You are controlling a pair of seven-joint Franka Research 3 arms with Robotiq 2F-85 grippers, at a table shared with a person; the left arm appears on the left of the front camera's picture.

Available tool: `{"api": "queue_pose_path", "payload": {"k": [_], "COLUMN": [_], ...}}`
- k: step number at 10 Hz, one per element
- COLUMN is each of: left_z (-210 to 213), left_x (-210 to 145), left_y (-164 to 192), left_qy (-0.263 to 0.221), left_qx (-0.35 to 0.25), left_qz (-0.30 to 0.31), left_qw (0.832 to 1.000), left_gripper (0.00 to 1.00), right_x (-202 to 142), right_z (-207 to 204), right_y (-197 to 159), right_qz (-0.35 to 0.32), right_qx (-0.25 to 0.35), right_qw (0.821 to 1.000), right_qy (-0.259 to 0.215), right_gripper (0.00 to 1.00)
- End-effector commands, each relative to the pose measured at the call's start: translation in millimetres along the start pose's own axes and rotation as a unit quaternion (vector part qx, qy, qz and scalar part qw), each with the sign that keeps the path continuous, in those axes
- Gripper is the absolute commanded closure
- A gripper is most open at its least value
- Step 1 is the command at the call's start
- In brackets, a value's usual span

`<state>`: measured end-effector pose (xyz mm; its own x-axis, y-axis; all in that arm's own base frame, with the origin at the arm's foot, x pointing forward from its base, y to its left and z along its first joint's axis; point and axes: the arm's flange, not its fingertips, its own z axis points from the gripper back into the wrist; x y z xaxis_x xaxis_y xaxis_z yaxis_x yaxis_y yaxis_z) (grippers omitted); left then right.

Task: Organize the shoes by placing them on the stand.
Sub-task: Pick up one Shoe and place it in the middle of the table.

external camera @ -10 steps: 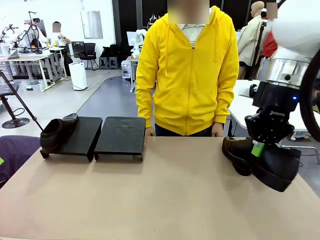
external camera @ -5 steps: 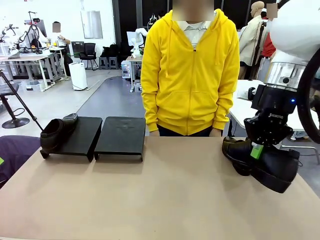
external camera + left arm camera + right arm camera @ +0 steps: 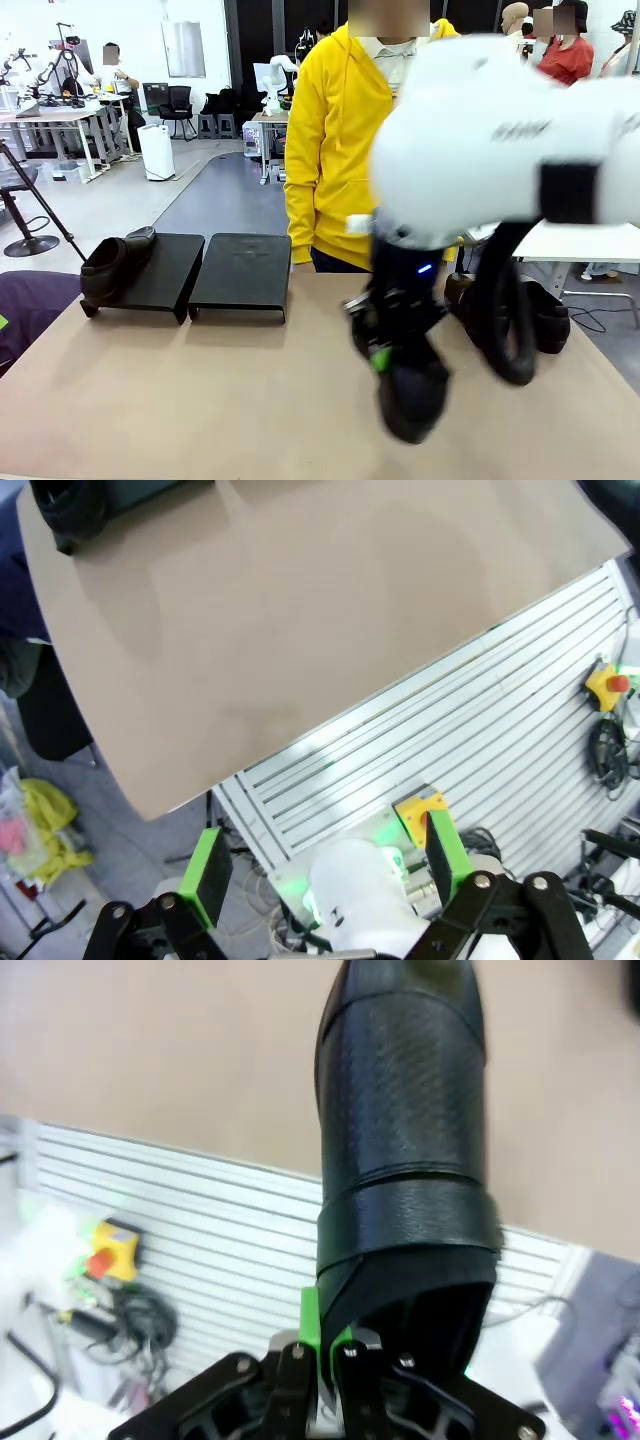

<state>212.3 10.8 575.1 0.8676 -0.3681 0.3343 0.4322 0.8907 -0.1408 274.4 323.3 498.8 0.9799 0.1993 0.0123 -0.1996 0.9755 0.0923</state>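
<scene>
The right gripper (image 3: 384, 357) clamped 1 shoe (image 3: 412, 402), long axis hanging downward; the stand (image 3: 240, 266) lay at 10 o'clock from it. The left gripper (image 3: 325, 868) had its jaws apart.

The stand's left platform (image 3: 165, 268) and right platform (image 3: 243, 270) are set side by side, just apart, at the far left of the surface (image 3: 200, 400). A first loafer (image 3: 115, 262) is placed on the left platform, along its left edge. A second loafer (image 3: 412, 395) is held in the right gripper (image 3: 380, 352) over the near middle of the surface. A third loafer (image 3: 548, 320) is found at the far right, behind the right arm (image 3: 500, 150). A person (image 3: 335, 150) is positioned behind the far edge.
</scene>
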Motion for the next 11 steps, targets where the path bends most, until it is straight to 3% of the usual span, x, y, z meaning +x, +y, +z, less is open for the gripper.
{"api": "queue_pose_path", "payload": {"k": [1,4,7,11], "left_z": [1.8,1.8,1.8,1.8], "left_x": [-0.8,-0.8,-0.8,-0.8], "left_y": [2.2,2.2,2.2,2.2], "left_qy": [0.002,0.002,0.002,0.002], "left_qx": [0.003,0.003,0.003,0.003], "left_qz": [0.003,0.003,0.003,0.003], "left_qw": [1.000,1.000,1.000,1.000], "left_gripper": [0.00,0.00,0.00,0.00], "right_x": [50.1,81.5,110.1,118.4], "right_z": [-29.3,-87.0,-124.0,-148.1], "right_y": [30.9,83.9,95.7,99.4], "right_qz": [-0.009,-0.053,-0.082,-0.091], "right_qx": [-0.007,-0.054,-0.072,-0.071], "right_qw": [1.000,0.996,0.994,0.993], "right_qy": [-0.007,-0.040,-0.022,0.007], "right_gripper": [1.00,1.00,1.00,1.00]}}
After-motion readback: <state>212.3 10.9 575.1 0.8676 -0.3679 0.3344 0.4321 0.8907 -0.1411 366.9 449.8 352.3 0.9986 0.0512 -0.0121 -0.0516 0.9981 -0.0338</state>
